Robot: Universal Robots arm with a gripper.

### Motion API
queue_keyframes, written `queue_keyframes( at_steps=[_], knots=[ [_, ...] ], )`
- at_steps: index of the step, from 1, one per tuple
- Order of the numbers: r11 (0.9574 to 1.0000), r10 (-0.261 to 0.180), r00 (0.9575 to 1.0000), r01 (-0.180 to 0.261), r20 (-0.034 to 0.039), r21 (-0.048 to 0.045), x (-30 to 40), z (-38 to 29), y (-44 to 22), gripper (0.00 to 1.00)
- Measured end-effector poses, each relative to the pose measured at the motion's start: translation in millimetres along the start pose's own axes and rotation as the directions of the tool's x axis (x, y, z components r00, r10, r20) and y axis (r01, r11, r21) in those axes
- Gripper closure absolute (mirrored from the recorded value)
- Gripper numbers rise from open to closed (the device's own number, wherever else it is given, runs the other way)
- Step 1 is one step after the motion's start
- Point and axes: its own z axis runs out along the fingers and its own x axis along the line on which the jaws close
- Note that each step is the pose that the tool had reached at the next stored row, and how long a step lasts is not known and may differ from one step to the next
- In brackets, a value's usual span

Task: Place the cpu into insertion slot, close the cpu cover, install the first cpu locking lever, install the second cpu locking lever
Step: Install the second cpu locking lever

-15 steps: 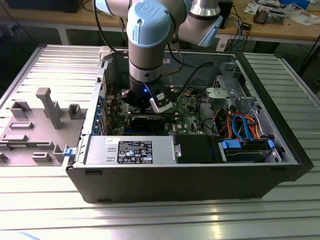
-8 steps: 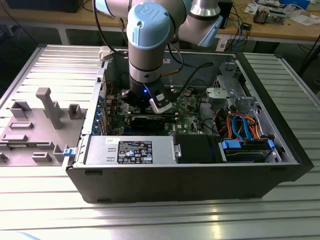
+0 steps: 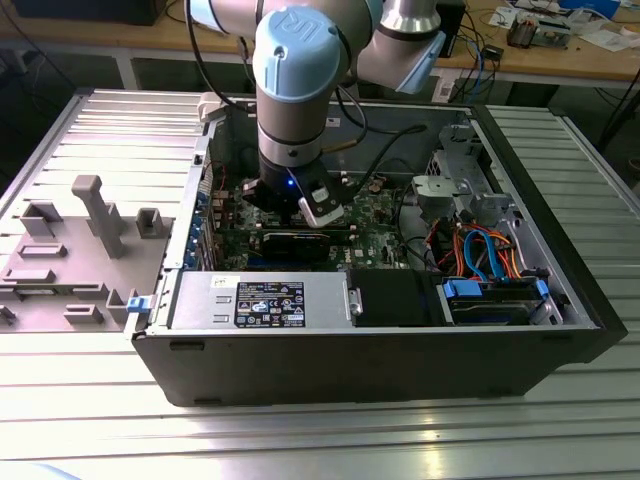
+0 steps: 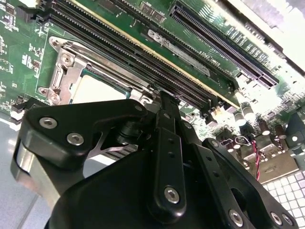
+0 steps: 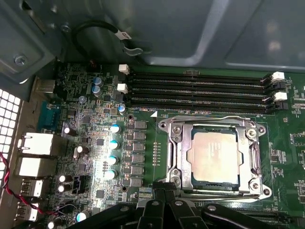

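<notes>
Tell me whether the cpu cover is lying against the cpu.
Touching. In the first wrist view the cpu cover lies closed flat over the cpu, its frame overlapping the chip's edges.

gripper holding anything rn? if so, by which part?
Cannot tell. The gripper sits at the edge of the cpu cover, which lies closed over the cpu; the fingertips are shut.

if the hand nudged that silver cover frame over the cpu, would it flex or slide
The cpu cover looks like thin sheet metal with a large window, so it would probably flex slightly under a push. It lies flat around the cpu, apparently held to the socket by screws, so it likely would not slide. The hand is beside its edge.
</notes>
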Motion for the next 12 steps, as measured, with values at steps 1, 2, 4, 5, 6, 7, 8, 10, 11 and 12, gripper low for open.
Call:
queue_keyframes(
  at_steps=[1, 2, 4, 5, 6, 7, 8, 10, 11, 12],
  knots=[
    [1.0, 0.0, 1.0, 0.0, 0.0, -0.0005, 0.0, 0.3, 0.0, 0.89],
    [1.0, 0.0, 1.0, 0.0, 0.0002, -0.0012, 0.0, 0.7, -0.1, 0.89],
    [1.0, 0.0, 1.0, 0.0, 0.0004, -0.0028, 0.0, 1.5, -0.2, 0.89],
    [1.0, 0.0, 1.0, 0.0, 0.0004, -0.0036, 0.0, 1.8, -0.3, 0.89],
    [1.0, 0.0, 1.0, 0.0, 0.0006, -0.0047, -0.1, 2.2, -0.2, 0.89],
    [1.0, 0.0, 1.0, 0.0, 0.0011, -0.0055, -0.2, 2.8, -0.1, 0.89],
    [1.0, 0.0, 1.0, 0.0, 0.0008, -0.0059, 0.0, 2.9, 0.1, 0.89],
    [1.0, 0.0, 1.0, 0.0, 0.0006, -0.0062, 0.5, 3.1, 0.5, 0.89],
    [1.0, 0.0, 1.0, 0.0, 0.0005, -0.0061, 0.6, 3.1, 0.5, 0.89],
    [1.0, 0.0, 1.0, 0.0, 0.0005, -0.0061, 0.7, 3.0, 0.6, 0.89]
  ],
)
